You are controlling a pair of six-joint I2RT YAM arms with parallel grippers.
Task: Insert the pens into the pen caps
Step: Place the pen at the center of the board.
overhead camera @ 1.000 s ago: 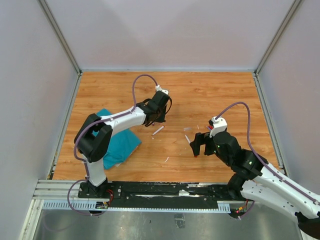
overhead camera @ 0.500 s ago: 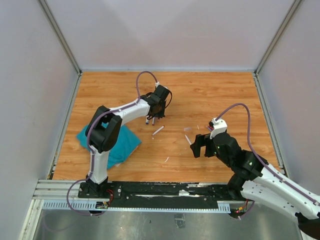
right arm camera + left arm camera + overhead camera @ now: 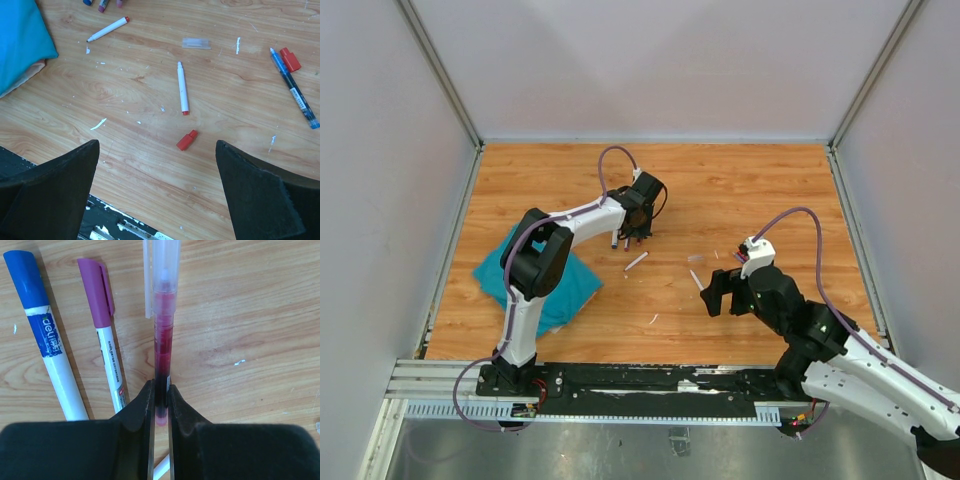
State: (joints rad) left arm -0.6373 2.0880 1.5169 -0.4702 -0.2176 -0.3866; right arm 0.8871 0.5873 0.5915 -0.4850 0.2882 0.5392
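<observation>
My left gripper (image 3: 160,390) is shut on a red-ink pen (image 3: 163,340) whose front end sits inside a clear cap (image 3: 165,260), down at the wood. A blue-capped pen (image 3: 45,335) and a purple-capped pen (image 3: 105,335) lie just left of it. From above, the left gripper (image 3: 638,232) is at the table's middle back. My right gripper (image 3: 157,150) hangs wide open, holding nothing, above a loose red cap (image 3: 187,140). Beyond it lie an uncapped white pen (image 3: 183,88), another white pen (image 3: 108,29), a clear cap (image 3: 196,43), and a blue pen (image 3: 295,94) beside a second red cap (image 3: 290,59).
A teal cloth (image 3: 555,280) lies at the left under the left arm, also at the upper left of the right wrist view (image 3: 22,40). The black base rail (image 3: 640,385) runs along the near edge. Grey walls (image 3: 650,60) enclose the table.
The left arm has swung its elbow to the right and turned the gripper downward with the pen, near the two capped pens. The right arm has barely moved.
</observation>
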